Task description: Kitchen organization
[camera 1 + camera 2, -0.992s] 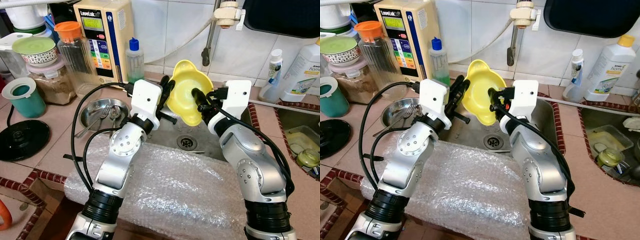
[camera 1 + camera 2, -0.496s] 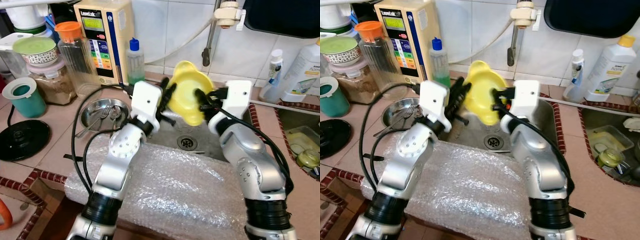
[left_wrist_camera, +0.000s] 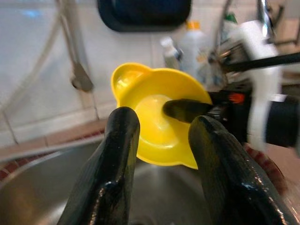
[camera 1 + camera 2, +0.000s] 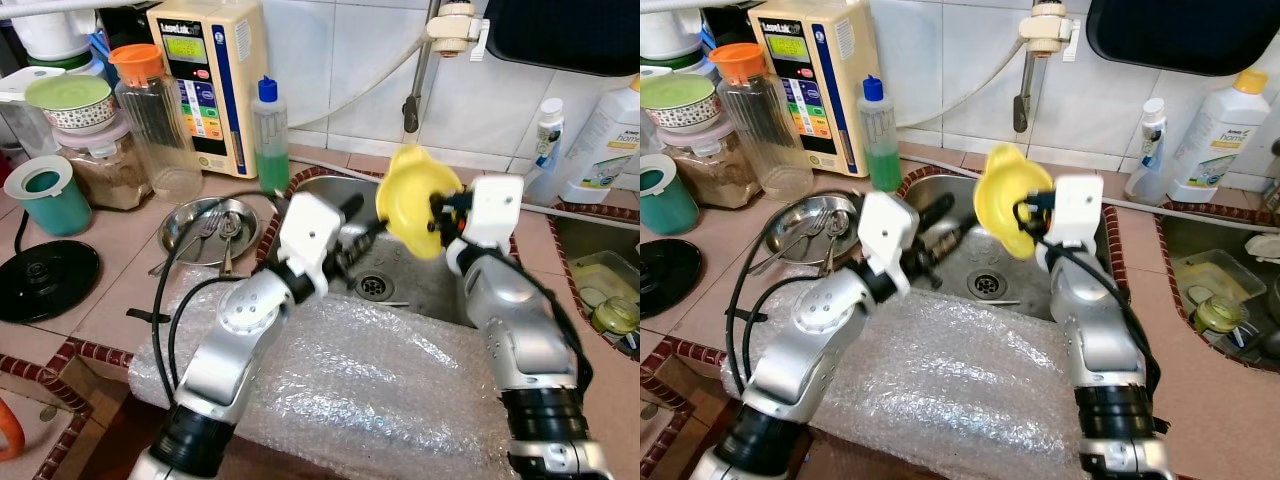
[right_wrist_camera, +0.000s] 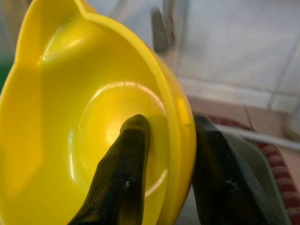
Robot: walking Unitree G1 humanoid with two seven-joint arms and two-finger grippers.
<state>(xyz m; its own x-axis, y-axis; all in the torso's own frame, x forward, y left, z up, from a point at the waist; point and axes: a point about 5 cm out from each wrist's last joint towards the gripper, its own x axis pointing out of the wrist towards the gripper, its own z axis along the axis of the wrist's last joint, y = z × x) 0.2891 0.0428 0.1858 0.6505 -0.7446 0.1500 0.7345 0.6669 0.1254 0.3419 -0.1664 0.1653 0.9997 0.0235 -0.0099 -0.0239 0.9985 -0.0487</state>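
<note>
since a second ago, right gripper (image 4: 436, 212) has carried yellow bowl (image 4: 408, 197), pinched by its rim, toward two o'clock; left gripper (image 3: 159, 159), fingers spread, has let go. bowl not yet placed.

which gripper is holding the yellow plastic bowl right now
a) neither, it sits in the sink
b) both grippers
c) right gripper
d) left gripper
c: the right gripper pinches the rim of the yellow plastic bowl, one finger inside and one outside, holding it on edge above the steel sink, while the left gripper has its jaws open and apart from the bowl.
</note>
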